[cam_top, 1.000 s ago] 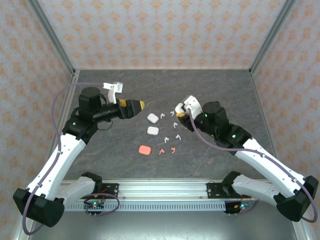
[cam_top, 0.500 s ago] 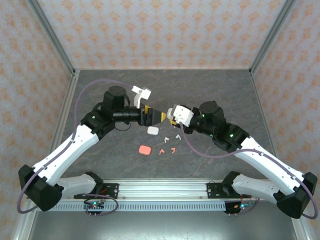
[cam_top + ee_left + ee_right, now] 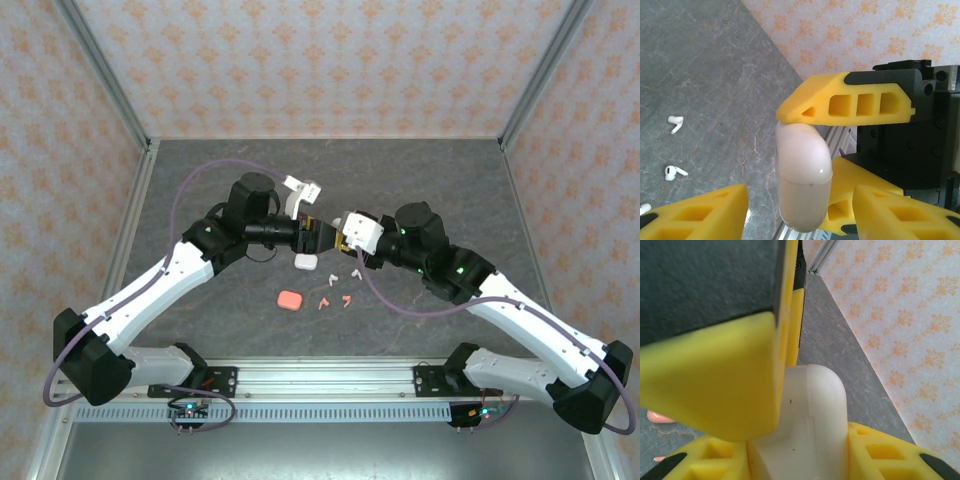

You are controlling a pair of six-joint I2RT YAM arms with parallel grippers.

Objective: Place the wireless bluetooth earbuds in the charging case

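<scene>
Over the middle of the table [image 3: 200, 190], seen from above, the left pincer [image 3: 317, 237] and the right pincer [image 3: 341, 236] meet tip to tip. What sits between them is too small to tell from up here. Just on the near side lie a spare white case [image 3: 306, 262], a pink case [image 3: 290, 299] and the loose earbuds [image 3: 330, 272], white and pink, all flat on the table.

From the left wrist, the charging case [image 3: 802, 170] stands straight ahead with its lid shut and its long axis upright, pinched by the right pincer's yellow fingers [image 3: 821, 94]. The left pincer's own fingers [image 3: 715, 200] are spread, one on each side of the case, with a gap showing on both sides. White earbuds lie on the table off to the left.

From the right wrist, the right pincer is pressed onto the case's white body, with a left finger [image 3: 715, 380] crowding in beside it. By my reading the left pincer is the one to act, since its squeeze would run across the case's narrow width.
</scene>
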